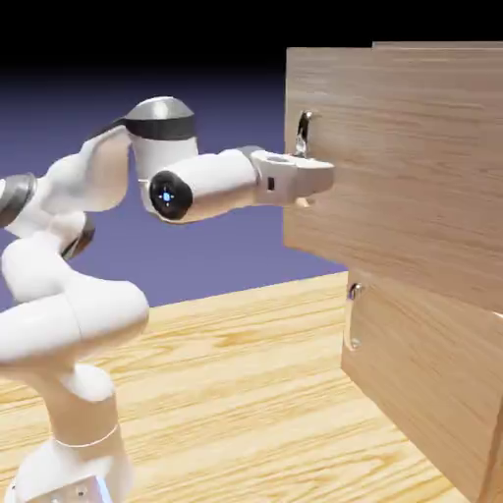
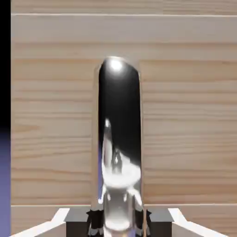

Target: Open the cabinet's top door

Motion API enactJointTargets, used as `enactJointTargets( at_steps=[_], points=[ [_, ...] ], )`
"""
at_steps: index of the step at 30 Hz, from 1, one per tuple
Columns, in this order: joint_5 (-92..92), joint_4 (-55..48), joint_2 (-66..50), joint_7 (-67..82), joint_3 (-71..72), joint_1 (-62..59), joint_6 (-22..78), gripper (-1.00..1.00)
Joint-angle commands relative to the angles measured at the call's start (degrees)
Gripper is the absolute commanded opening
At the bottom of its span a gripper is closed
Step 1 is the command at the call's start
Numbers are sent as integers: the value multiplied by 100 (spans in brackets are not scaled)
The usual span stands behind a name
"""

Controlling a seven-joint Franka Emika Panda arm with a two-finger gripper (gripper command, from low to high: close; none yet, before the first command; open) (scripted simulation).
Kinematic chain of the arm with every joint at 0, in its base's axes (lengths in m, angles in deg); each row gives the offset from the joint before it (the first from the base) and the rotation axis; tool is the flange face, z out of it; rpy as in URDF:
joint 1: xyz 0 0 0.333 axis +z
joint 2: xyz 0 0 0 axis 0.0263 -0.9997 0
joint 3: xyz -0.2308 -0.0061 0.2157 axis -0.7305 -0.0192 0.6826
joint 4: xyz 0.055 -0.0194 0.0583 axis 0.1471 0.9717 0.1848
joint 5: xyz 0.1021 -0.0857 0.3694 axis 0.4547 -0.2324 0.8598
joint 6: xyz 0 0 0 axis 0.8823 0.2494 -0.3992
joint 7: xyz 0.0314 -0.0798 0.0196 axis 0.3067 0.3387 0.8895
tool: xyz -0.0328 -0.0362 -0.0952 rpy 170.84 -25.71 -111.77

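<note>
Blue-violet backdrop and a pale wood-plank counter [image 1: 246, 393] frame the scene. Nearest the hand camera, the white arm's two-finger tool [image 2: 118, 217] sits with its small grey fingertips [image 2: 78, 217] pressed against either side of the long curved silver bar handle [image 2: 119, 139], so it reads as clamped on that bar. Just beyond, the top door [image 1: 413, 167], a large light wood-grain panel, stands out from the tall light-brown wood-grain cabinet [image 1: 432, 393]: in the exterior view its face overhangs the shorter lower door panel [image 1: 422, 383], whose small metal handle [image 1: 353, 316] is untouched. By my reading the grasp is made and the opening under way; swinging the door wider is what remains.
</note>
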Motion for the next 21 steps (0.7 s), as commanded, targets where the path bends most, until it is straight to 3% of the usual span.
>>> enactJointTargets(
  at_steps=[1, 11, 21],
  points=[
    [-176, 14, -133, 117, -160, -79, 243, -100],
    [-2183, -497, -2035, 1542, -1374, -1005, 2503, -100],
    [-3991, -1742, -4112, 2898, -1742, -1509, 3705, -100]
  ],
)
